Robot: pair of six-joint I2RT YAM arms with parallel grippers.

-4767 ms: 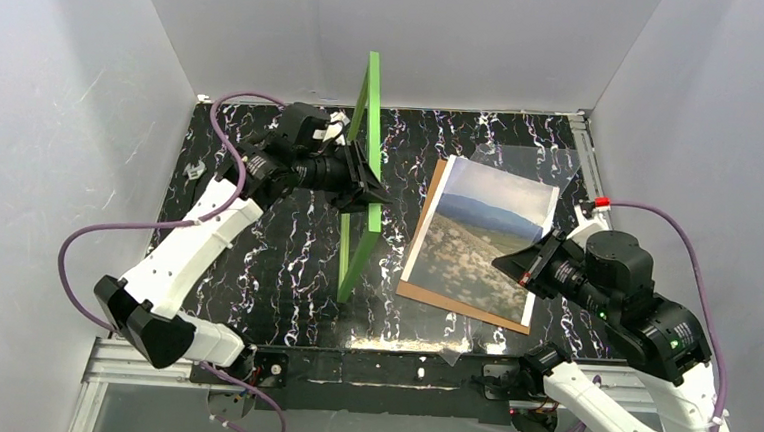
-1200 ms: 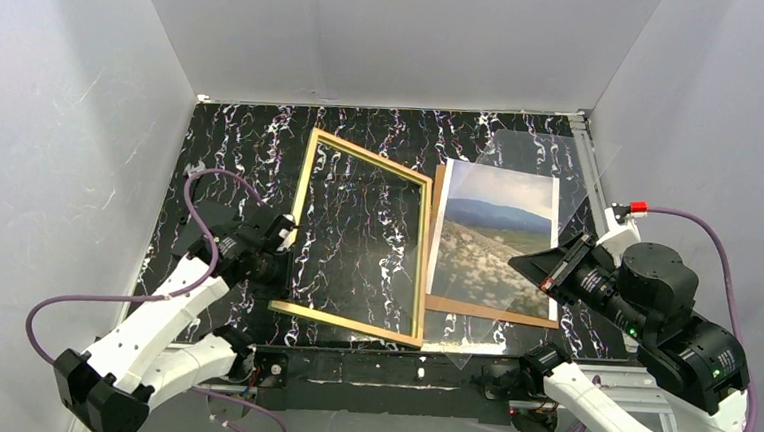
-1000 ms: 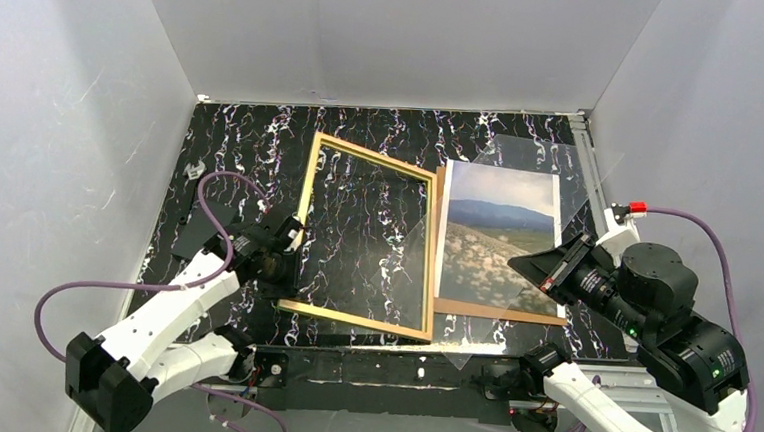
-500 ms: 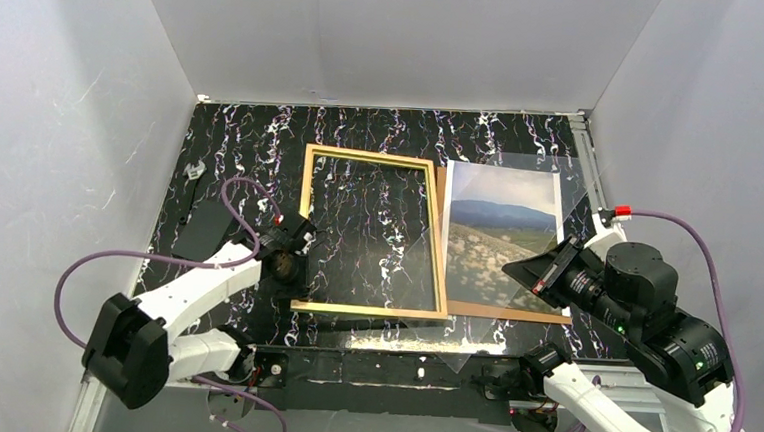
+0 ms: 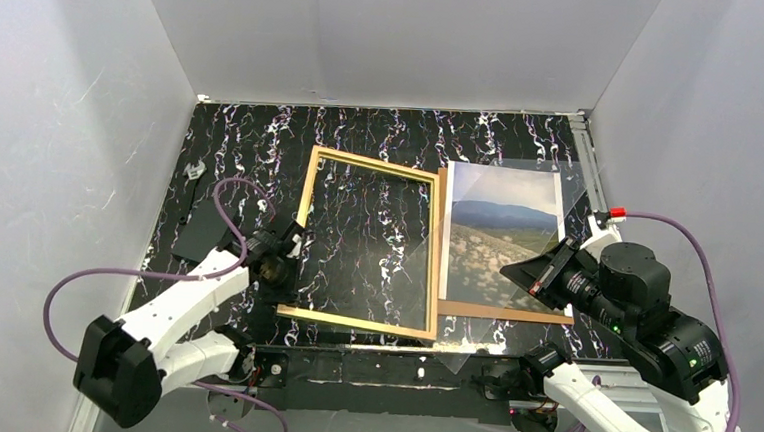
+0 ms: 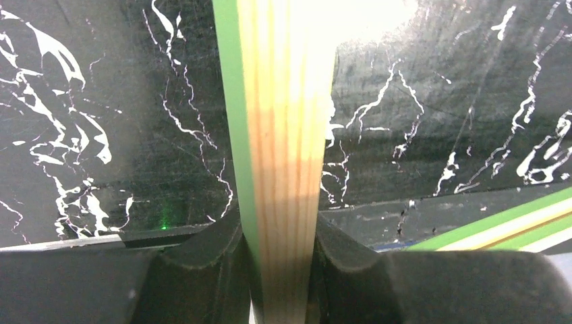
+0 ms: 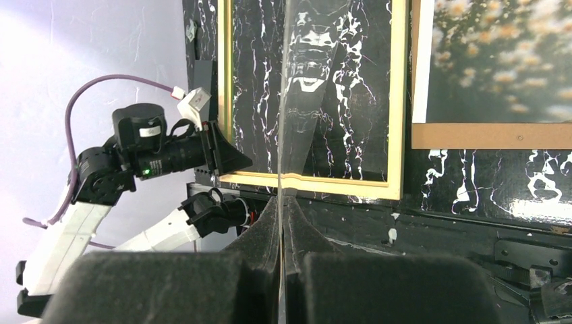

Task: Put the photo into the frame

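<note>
On the black marbled tabletop [image 5: 252, 138], we see the frame [image 5: 351, 321] lying flat near the middle with its tan wood back facing up. It is turned slightly askew, and its near rail runs close to the near edge. The left gripper [image 5: 283, 268] is clamped on the frame's left rail toward the near-left corner. In the left wrist view, the fingers [image 6: 202, 263] press both sides of the wood strip, whose green edge shows.

On the right half of the tabletop, the photo [image 5: 497, 233] lies face up on a brown backing board [image 5: 497, 311], just beside the frame's right rail. We cannot tell whether board and rail touch.

The right gripper [image 5: 510, 274] hangs over the photo's near-right part. Its jaws are pinched tight on a thin clear pane [image 7: 303, 67], which the right wrist view shows edge-on.
</note>
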